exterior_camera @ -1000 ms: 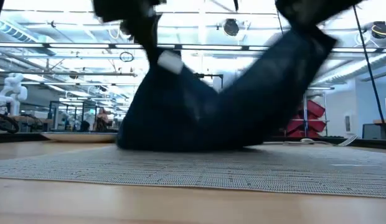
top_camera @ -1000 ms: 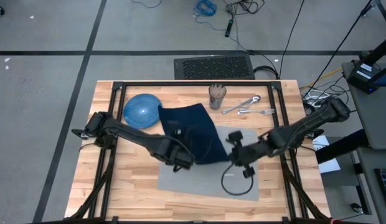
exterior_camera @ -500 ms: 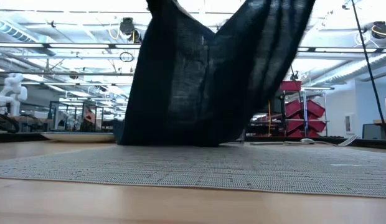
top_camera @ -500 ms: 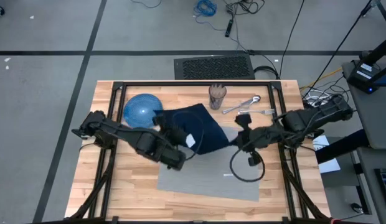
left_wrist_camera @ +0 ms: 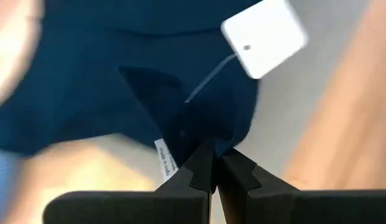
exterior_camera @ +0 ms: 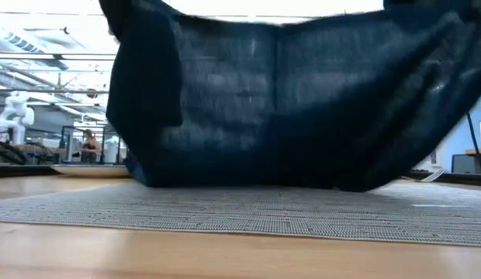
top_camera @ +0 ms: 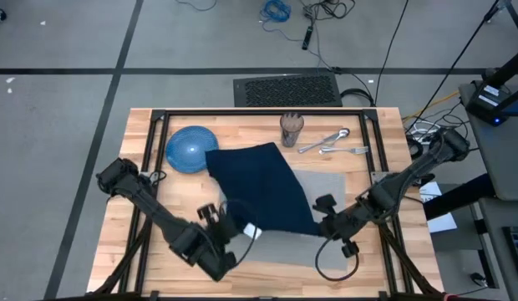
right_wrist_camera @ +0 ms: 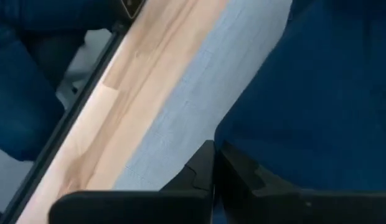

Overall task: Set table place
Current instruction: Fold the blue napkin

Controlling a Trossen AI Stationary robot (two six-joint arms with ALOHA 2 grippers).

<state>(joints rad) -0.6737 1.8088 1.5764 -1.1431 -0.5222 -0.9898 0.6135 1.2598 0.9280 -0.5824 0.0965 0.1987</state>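
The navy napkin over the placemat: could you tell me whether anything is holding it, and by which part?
Both grippers hold the navy napkin: the left gripper pinches its corner beside the white tag, and the right gripper pinches its other near edge.

Two dark jointed arms, black looped cable by the right claw (top_camera: 326, 227), stepped black fingers (left_wrist_camera: 199, 174)

The desk (top_camera: 159, 217) is pale, smooth plank wood with a thin black metal frame. The placemat (exterior_camera: 248, 209) is grey, coarse woven fabric, matt. The napkin (top_camera: 263, 188) is dark navy cloth, matt, carrying a white paper tag (left_wrist_camera: 264, 38). The plate (top_camera: 189, 149) looks glossy blue.
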